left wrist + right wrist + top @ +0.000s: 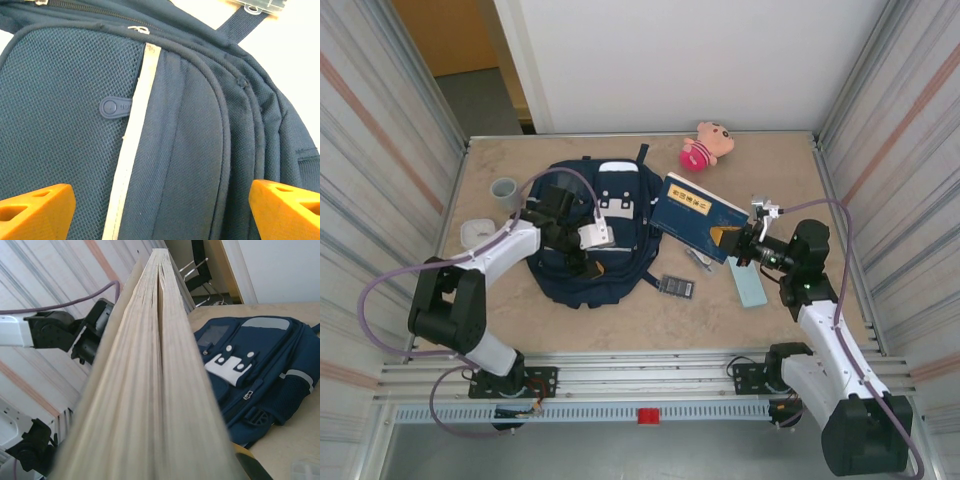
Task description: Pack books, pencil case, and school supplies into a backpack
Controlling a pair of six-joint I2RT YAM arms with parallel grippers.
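The book (695, 213) is right of the backpack (625, 258) (the plush toy (706, 145) is behind it), and the calculator (677, 286) lies in front.

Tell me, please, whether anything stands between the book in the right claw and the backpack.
Nothing lies between book and backpack, but the open left claw hangs over the backpack, whose zips look closed.
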